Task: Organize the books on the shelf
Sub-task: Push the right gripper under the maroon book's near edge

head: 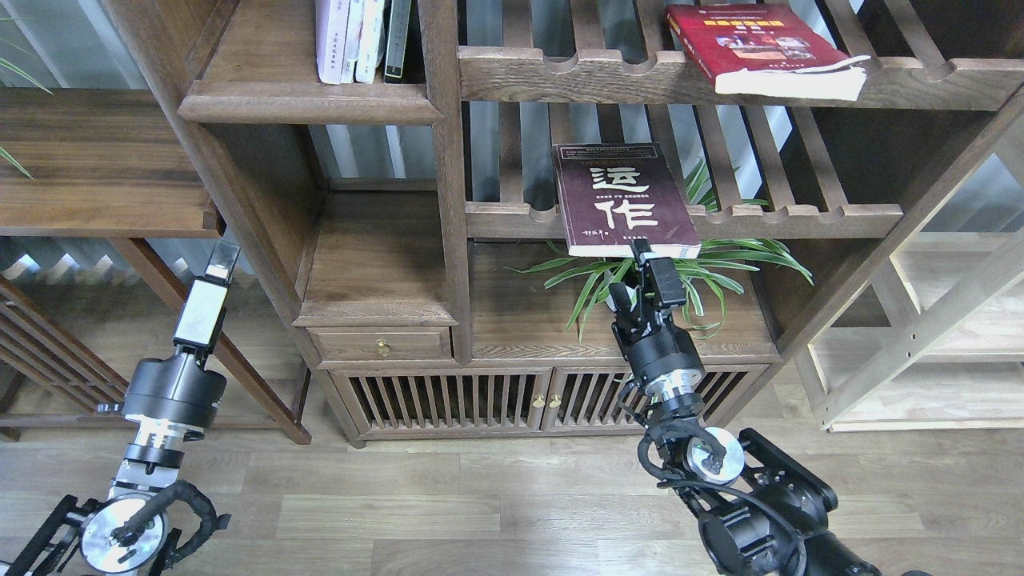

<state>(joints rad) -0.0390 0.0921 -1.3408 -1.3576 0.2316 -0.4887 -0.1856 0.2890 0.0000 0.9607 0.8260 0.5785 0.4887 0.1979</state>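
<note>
Floorboards (496,512) lie nearest you, with both arms rising off them. Your left gripper (218,260) points up near the bookcase's left side, clear of everything; its fingers look pressed together with nothing between them. Your right gripper (640,268) reaches up in front of the potted plant (640,280), its tip just under the near edge of the maroon book (620,200); you cannot tell how wide its fingers stand or whether they touch the book. That book lies flat on the lower slatted rack (784,218), overhanging its front rail. Above it, the red book (760,48) lies flat on the upper slatted rack (560,76). Farthest left, the lavender-white book (330,40) stands upright on the shelf (308,104) beside other upright books (376,36).
</note>
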